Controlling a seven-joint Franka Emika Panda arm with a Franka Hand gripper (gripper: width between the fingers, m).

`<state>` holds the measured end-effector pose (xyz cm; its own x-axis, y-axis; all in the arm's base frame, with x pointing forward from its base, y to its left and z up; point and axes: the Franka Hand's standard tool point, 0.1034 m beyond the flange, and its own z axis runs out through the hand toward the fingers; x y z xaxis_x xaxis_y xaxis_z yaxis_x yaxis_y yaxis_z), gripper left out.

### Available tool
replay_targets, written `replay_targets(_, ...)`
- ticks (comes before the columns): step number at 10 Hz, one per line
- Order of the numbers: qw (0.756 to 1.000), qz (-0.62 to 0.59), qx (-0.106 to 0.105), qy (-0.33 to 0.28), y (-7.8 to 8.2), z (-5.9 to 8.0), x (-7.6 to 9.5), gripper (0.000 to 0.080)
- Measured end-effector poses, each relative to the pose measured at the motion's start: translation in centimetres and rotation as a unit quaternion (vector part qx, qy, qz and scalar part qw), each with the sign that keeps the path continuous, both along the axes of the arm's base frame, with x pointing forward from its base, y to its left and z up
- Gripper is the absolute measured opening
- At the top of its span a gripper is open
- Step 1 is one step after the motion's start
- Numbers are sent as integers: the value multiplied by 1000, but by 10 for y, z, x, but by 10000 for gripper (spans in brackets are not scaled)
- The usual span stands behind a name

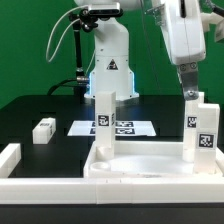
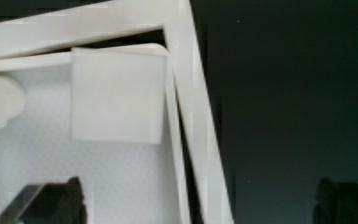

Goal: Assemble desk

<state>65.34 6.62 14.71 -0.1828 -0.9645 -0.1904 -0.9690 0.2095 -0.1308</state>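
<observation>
The white tabletop tray (image 1: 140, 165) lies at the front with its rims up. One tagged leg (image 1: 105, 115) stands upright in its left part and two more legs stand at its right end. A fourth leg (image 1: 43, 129) lies loose on the black table at the exterior view's left. My gripper (image 1: 188, 88) hangs just above the right-hand legs and holds nothing. In the wrist view the gripper (image 2: 197, 206) is open, with its dark fingertips (image 2: 51, 205) wide apart on either side of the tray rim (image 2: 190, 120), and a white leg block (image 2: 114, 95) lies ahead.
The marker board (image 1: 125, 128) lies flat behind the tray, in front of the robot base (image 1: 108, 65). A low white rail (image 1: 10, 156) borders the table at the exterior view's left.
</observation>
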Motion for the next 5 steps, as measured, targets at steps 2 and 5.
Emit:
replay_targets(2, 999, 46, -13, -9, -17, -1, -6, 648)
replay_targets(5, 982, 181, -42, -45, -98, 18, -26, 648)
